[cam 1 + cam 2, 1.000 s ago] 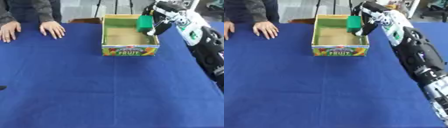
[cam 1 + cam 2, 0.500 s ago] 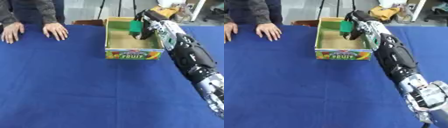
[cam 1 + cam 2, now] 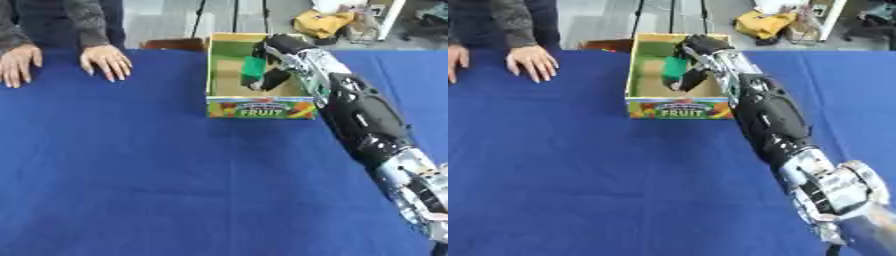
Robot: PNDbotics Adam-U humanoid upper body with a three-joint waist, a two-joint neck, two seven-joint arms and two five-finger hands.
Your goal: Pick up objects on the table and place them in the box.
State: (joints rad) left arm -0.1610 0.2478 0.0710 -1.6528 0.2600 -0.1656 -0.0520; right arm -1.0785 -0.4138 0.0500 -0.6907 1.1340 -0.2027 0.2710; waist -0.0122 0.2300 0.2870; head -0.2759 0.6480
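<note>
The blue table holds the box at its far side. The right arm has reached further in since a second ago, its hand now over the box interior. It apparently still grips the green block, now lower, inside the box.

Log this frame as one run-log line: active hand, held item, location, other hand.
active: right hand | held: green object, fingers curled on it | location: inside fruit box, over its floor | left hand: not in view
</note>
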